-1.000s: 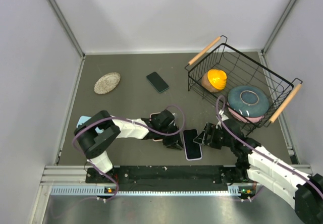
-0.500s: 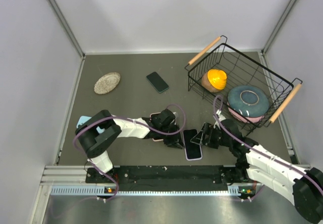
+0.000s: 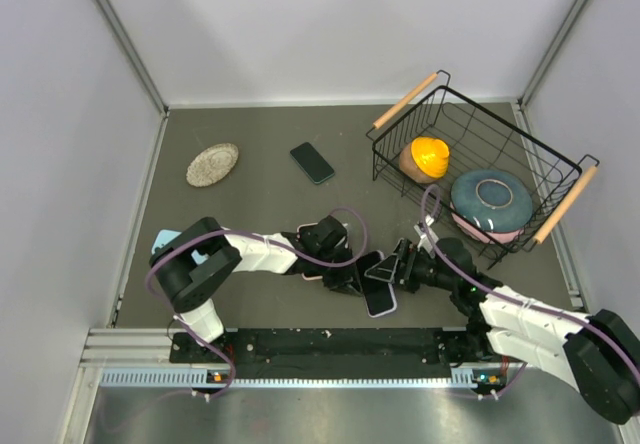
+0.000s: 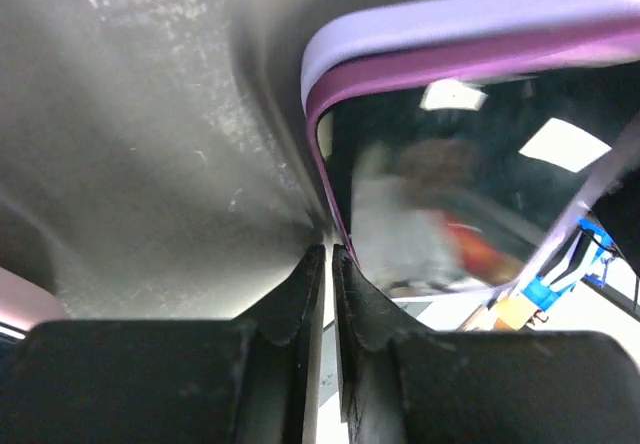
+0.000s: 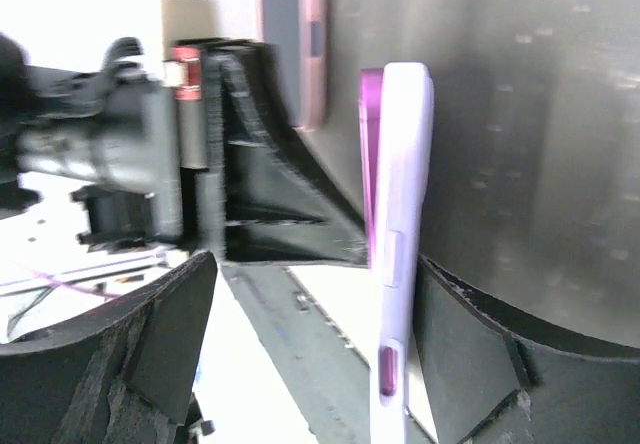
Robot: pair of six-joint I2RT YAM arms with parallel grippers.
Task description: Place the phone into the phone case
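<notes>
A purple-edged phone [image 3: 373, 276] with a dark screen sits in a lavender case [image 3: 382, 302] near the table's front edge. One side is tipped up off the table. In the right wrist view the case [image 5: 402, 264] stands edge-on with the phone's purple rim [image 5: 366, 154] along its left side. My left gripper [image 3: 349, 280] is shut, its tips [image 4: 328, 254] pressed at the phone's purple edge [image 4: 330, 164]. My right gripper [image 3: 393, 270] is open and straddles the case [image 5: 315, 264], which lies close to the right finger [image 5: 470, 334].
A pink flat item [image 3: 322, 234] lies under the left wrist. A second dark phone [image 3: 313, 162] lies mid-table and a woven disc [image 3: 212, 164] at the left. A black wire basket [image 3: 373, 137] at the right holds an orange object [image 3: 428, 156] and a blue bowl [image 3: 492, 200].
My right gripper has moved left over the phone and case. The cased phone has turned and tipped up on one side. The left gripper has stayed at its edge.
</notes>
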